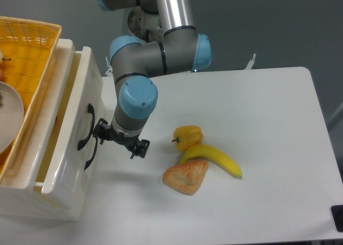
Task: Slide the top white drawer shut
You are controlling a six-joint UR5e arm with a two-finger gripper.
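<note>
Three foods lie near the front of the white bench [268,127]: a bread piece [186,176], a banana [213,158] touching it, and a yellow pepper [187,136] just behind. Left of them, the claw [119,141] sits against the top white drawer [69,143] beside its black handle [86,135]; its fingers are spread wide. That drawer stands partly out. Behind sits a yellow wicker basket [29,52].

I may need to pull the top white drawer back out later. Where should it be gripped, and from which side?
Grip the curved black handle on the top white drawer front. It bows outward from the panel, leaving a gap behind it. Approach from the table side, where the gripper is now, jaws closing across the bar.
</note>
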